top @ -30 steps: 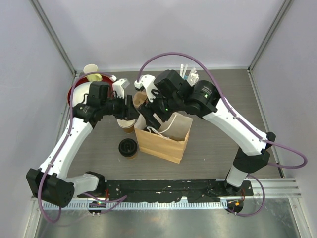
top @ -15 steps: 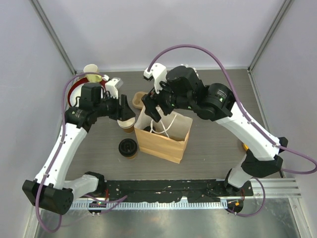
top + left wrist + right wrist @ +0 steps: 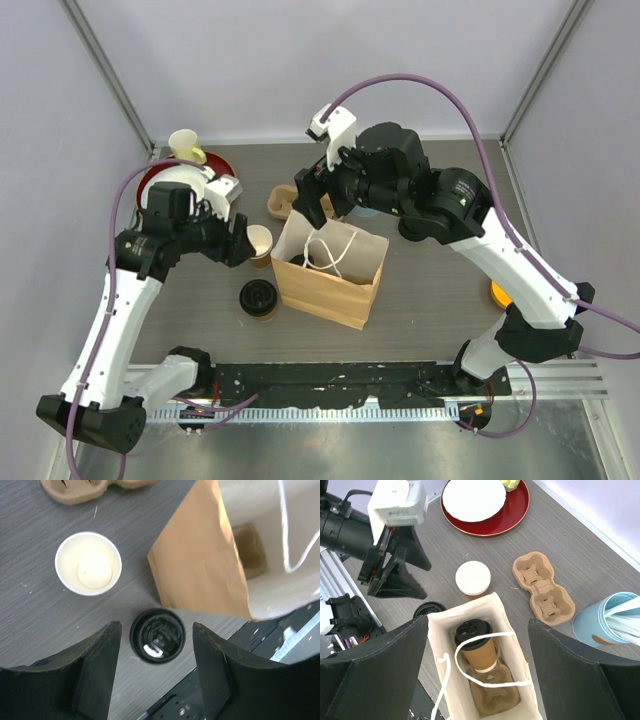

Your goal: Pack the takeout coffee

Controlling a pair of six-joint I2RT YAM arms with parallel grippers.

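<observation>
A tan paper cup with a black sip lid (image 3: pixel 474 636) stands in a cardboard carrier inside the open brown paper bag (image 3: pixel 436 655). My right gripper (image 3: pixel 477 625) hangs open and empty above the bag (image 3: pixel 340 288), near its far edge (image 3: pixel 312 198). A second lidded cup (image 3: pixel 258 298) stands on the table left of the bag. In the left wrist view its black lid (image 3: pixel 157 636) sits below and between my open left fingers. My left gripper (image 3: pixel 237 243) is open and empty, just left of a lidless cup (image 3: pixel 260 241).
The lidless cup (image 3: pixel 88 563) has a white inside. An empty cardboard carrier (image 3: pixel 543 592) lies behind the bag. A red plate with a white dish (image 3: pixel 485 500) is at the back left, and a blue holder with sticks (image 3: pixel 607 620) at the back right.
My right gripper has risen out of the bag and drawn back. My left gripper has pulled back to the left, uncovering the lidless cup.
</observation>
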